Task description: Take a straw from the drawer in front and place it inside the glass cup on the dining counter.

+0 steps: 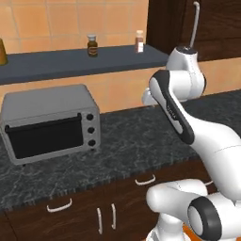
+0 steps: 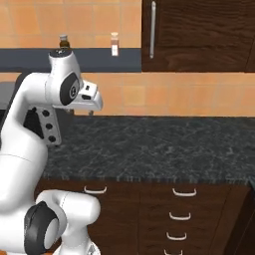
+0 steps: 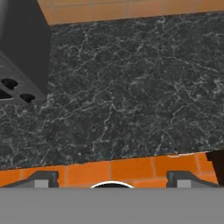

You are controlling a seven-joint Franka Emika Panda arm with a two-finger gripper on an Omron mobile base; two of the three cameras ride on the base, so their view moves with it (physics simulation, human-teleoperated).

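My gripper (image 2: 91, 112) hangs above the black speckled granite countertop (image 2: 164, 144), open with nothing in it. In the hand view its fingertips (image 3: 42, 178) stand wide apart, and the gripper (image 3: 112, 181) looks straight down at the granite. Dark-brown drawers run under the countertop, all shut. One drawer (image 1: 155, 188) carries a small curved silver handle (image 1: 145, 180); the same drawer (image 2: 107, 195) sits just below my hand in the right base view. The straw is hidden. The glass cup and the dining counter are out of view.
A grey toaster oven (image 1: 49, 122) stands on the granite left of the arm. A dark shelf (image 1: 80, 61) above holds two small bottles (image 1: 92, 45). Tall dark cabinet doors (image 2: 199, 30) hang at the upper right. More drawers (image 2: 180, 216) stack at the right.
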